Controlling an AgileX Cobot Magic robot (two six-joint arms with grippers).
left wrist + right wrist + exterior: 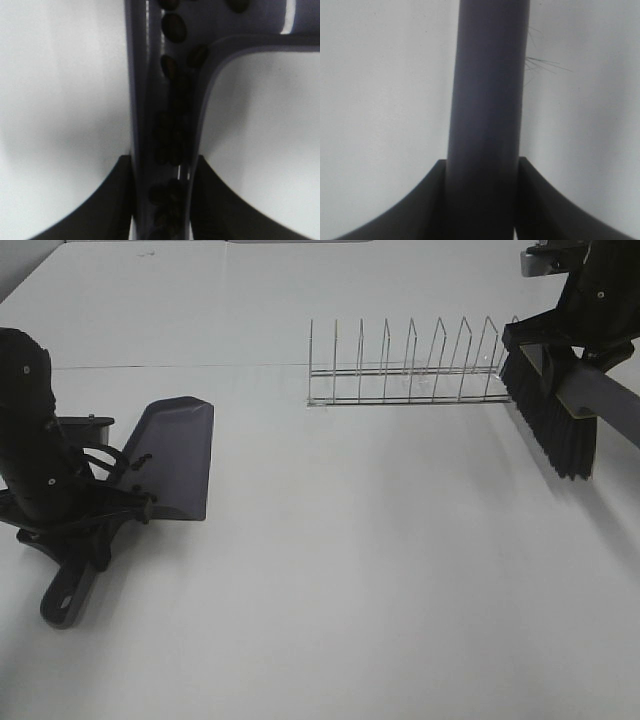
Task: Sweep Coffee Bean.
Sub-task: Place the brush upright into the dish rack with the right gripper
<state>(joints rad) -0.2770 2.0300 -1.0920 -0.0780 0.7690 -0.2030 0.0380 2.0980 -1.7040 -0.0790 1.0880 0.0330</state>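
White table (380,570), left gripper (162,167) clamping dustpan (175,455) of dark oval coffee beans (174,27), right gripper (482,167) clamping brush (555,425)

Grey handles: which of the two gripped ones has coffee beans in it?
The dustpan handle, in the left fingers: coffee beans line its channel. The brush handle is bare.

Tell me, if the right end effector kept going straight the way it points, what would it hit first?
Probably the white table: beyond the brush handle clamped in the right end effector, its wrist view shows tabletop. The wire rack stands close by the bristles, so depth leaves some doubt.
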